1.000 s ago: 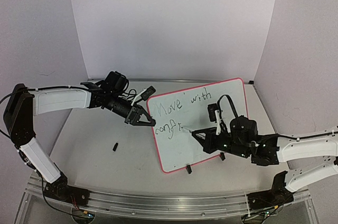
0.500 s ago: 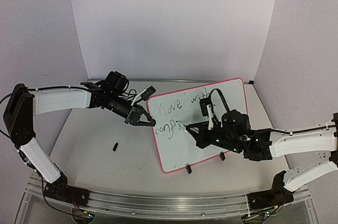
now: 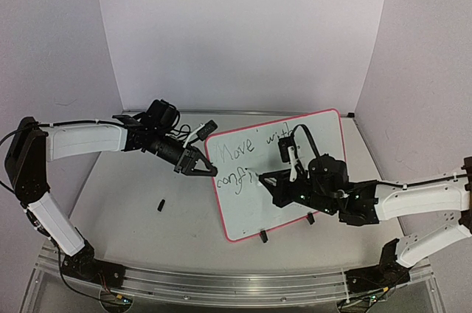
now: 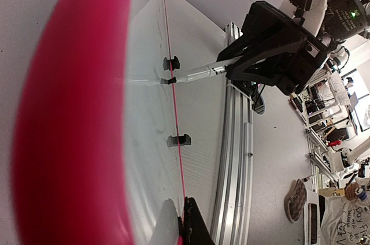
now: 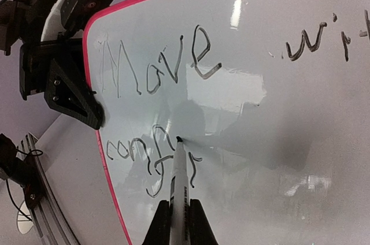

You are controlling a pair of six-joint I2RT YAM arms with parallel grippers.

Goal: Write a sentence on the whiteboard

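- The whiteboard [image 3: 240, 213] stands tilted on the table [image 3: 133, 202], centre-right.
- The left gripper [image 3: 209, 170] pinches its left rim.
- The right gripper [image 5: 178, 227] clamps a marker [image 5: 177, 170], tip touching the sentence's [image 5: 153, 76] lower row.

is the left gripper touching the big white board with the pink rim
Touching. The right wrist view shows the black left gripper clamped over the pink-red rim of the large white whiteboard, no gap between them.
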